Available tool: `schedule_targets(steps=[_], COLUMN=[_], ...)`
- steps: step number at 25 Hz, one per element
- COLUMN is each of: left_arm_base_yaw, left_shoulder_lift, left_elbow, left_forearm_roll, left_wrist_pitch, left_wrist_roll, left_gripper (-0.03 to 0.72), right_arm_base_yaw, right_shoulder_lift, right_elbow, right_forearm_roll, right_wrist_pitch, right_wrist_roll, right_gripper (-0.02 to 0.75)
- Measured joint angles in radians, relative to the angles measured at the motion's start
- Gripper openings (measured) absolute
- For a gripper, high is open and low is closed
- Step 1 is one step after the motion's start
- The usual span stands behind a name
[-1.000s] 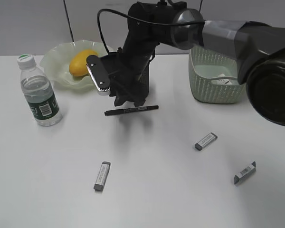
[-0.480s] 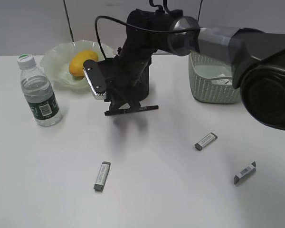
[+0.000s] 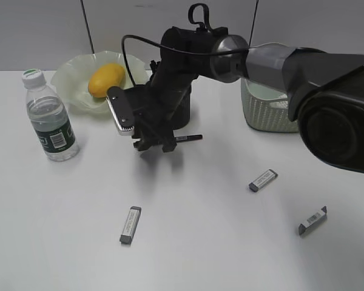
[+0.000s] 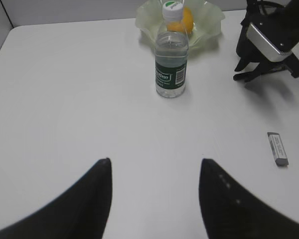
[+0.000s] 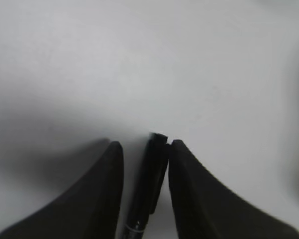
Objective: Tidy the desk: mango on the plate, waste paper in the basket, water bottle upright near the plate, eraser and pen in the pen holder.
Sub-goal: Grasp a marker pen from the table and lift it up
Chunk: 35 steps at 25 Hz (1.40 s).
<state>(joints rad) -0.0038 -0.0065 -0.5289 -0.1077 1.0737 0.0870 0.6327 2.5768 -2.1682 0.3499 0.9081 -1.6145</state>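
Right gripper point(image 3: 153, 144) down at the white table point(image 3: 218, 242) in front of the pen holder point(image 3: 181, 112), fingers point(image 5: 104, 189) straddling the black pen point(image 5: 149, 184) lying there, not visibly clamped; left gripper point(image 4: 154, 194) hovering with jaws parted, empty, short of the upright water bottle point(image 4: 171, 55).

White table point(image 3: 60, 242) w/ bottle point(image 3: 48, 118), plate point(image 3: 70, 82), basket point(image 3: 270, 112), pen point(image 3: 188, 138), erasers point(image 3: 130, 224).

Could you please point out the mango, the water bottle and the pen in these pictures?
mango point(image 3: 105, 80), exterior view, middle of its yellow skin.
water bottle point(image 4: 171, 55), left wrist view, clear body above the label.
pen point(image 5: 150, 184), right wrist view, middle of its black barrel.
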Motion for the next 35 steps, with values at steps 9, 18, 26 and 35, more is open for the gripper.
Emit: schedule_targets(steps=[9, 18, 26, 35], left_arm_base_yaw=[0.000, 0.000, 0.000, 0.000], left_shoulder_lift=[0.000, 0.000, 0.000, 0.000], left_elbow=[0.000, 0.000, 0.000, 0.000], left_forearm_roll=[0.000, 0.000, 0.000, 0.000], left_wrist_pitch=[0.000, 0.000, 0.000, 0.000], left_wrist_roll=[0.000, 0.000, 0.000, 0.000], left_gripper=[0.425, 0.425, 0.425, 0.425], right_arm_base_yaw=[-0.006, -0.015, -0.015, -0.015], right_shoulder_lift=[0.001, 0.013, 0.018, 0.026], right_elbow=[0.000, 0.000, 0.000, 0.000], right_forearm_roll=[-0.002, -0.006, -0.002, 0.035], right_wrist_pitch=[-0.028, -0.014, -0.014, -0.021], right_wrist_roll=[0.009, 0.027, 0.030, 0.125], right_gripper=[0.270, 0.270, 0.269, 0.269])
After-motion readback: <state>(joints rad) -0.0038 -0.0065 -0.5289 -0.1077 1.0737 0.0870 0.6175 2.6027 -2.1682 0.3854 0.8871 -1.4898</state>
